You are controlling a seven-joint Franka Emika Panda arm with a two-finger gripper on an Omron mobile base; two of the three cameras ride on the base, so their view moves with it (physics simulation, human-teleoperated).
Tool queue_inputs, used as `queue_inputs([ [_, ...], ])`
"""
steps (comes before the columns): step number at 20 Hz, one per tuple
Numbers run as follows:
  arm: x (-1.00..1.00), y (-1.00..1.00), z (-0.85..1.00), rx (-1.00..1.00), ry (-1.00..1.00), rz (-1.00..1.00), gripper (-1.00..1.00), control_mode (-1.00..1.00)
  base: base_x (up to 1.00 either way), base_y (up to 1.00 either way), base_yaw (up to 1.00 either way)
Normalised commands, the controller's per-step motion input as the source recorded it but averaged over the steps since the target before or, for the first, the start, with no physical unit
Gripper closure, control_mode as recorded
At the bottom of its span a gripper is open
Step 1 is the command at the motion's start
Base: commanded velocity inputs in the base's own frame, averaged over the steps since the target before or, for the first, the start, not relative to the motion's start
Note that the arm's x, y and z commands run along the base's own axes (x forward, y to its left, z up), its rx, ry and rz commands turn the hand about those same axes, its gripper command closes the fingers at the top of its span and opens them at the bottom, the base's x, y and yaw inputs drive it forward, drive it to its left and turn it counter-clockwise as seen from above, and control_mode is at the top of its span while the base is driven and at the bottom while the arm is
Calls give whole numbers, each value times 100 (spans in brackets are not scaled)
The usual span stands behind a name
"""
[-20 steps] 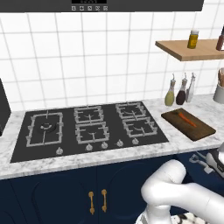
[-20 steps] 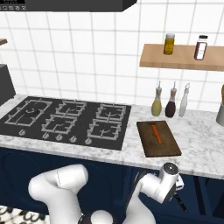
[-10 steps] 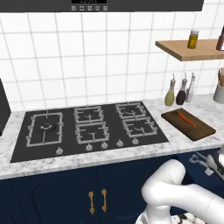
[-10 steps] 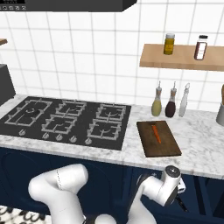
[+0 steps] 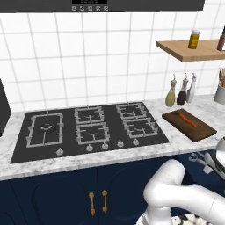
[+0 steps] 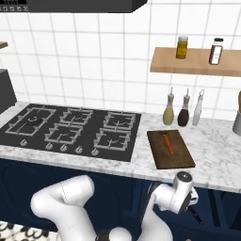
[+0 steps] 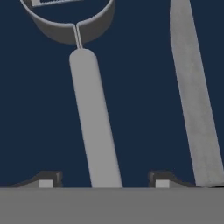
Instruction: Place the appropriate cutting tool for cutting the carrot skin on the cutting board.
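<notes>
Marble counter [image 6: 216, 155]: carries a black gas hob [image 6: 70, 132] at the left and the cutting board [image 6: 170, 149] to its right.

Cutting board: dark brown, rectangular, lying flat on the counter just beside the hob. Also seen in the left base view [image 5: 190, 125].

Carrot [image 6: 168, 143]: small, orange, slender, lying lengthwise on the far half of the cutting board; also [image 5: 188, 118].

Three bottles [image 6: 183, 109]: upright in a row against the tiled wall, behind the cutting board.

Wooden wall shelf [image 6: 195, 68]: light tan, above the bottles, holding two jars [image 6: 182, 47].

Peeler [image 7: 94, 127]: long grey handle with a rounded grey head at the top of the hand view, lying on a dark blue surface. Its handle runs between the two finger tips.

Knife [image 7: 194, 100]: long grey piece lying beside the peeler, apart from it, outside the right finger tip.

End effector [image 7: 103, 180]: low, below the counter edge in front of the dark blue cabinets; also [image 5: 206, 161]. Jaws stand apart, one each side of the peeler handle, with a gap showing on both sides. Whether they grip it I cannot tell.
</notes>
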Motion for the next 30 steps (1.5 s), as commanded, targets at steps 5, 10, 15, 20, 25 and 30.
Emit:
queue_inputs([
  [5, -44, -6, -25, 0, 7, 19, 100, -100, 0, 0, 0],
  [10, -88, -63, 18, 2, -7, 36, 100, -100, 0, 0, 0],
  [15, -79, -66, 87, 0, -12, 36, 100, -100, 0, 0, 0],
  [20, -35, -40, 100, 6, -18, 33, 100, -100, 0, 0, 0],
  [25, -1, -15, 100, 11, -20, 25, 100, -100, 0, 0, 0],
  [30, 39, 3, 100, 1, -14, 8, 100, -100, 0, 0, 0],
])
